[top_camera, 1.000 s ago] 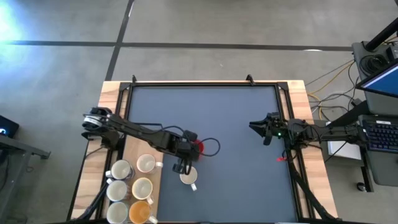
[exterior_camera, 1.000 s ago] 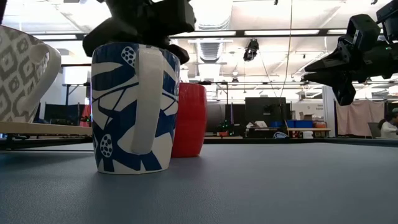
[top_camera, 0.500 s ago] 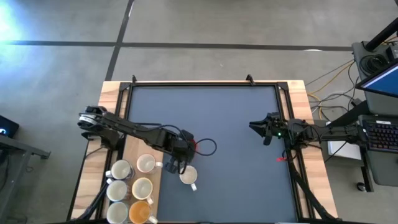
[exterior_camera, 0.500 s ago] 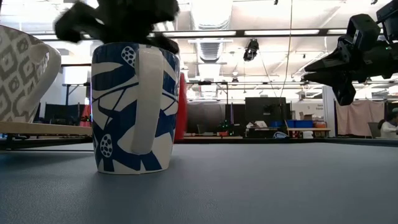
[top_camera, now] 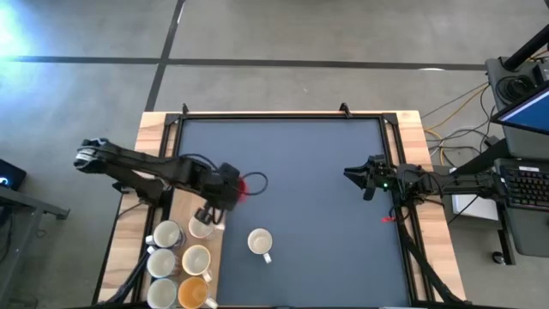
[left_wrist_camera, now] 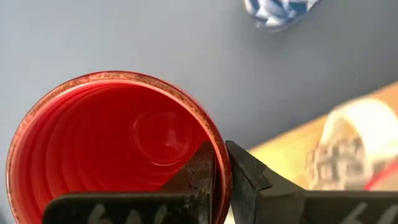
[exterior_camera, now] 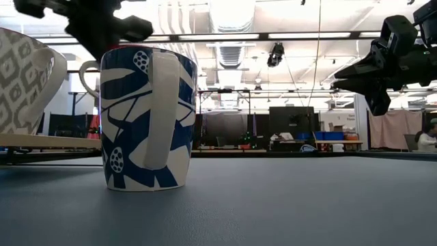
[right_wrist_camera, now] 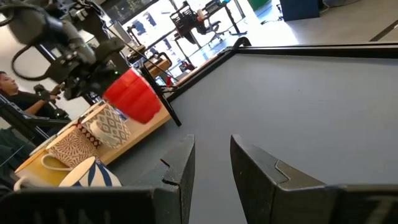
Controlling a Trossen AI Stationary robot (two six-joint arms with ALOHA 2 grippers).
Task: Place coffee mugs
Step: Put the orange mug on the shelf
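While the left gripper [left_wrist_camera: 221, 180] is pinching the rim of the red mug [left_wrist_camera: 118, 149] — one finger inside, one outside — it is holding that mug in the air above the table's [top_camera: 326, 163] left edge, just beside the wooden side shelf [top_camera: 137, 219] where six mugs are sitting. A blue-and-white patterned mug [top_camera: 260, 243] is standing alone on the mat. Over at the right edge, the right gripper [top_camera: 350, 175] is hovering empty, fingers parted.

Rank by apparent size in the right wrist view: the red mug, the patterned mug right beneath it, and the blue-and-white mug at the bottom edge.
1. Red mug, held up off the table by the left gripper.
2. Patterned mug, slightly smaller, though partly hidden, so this is unsure.
Unranked: blue-and-white mug, cut off by the right gripper's own body.
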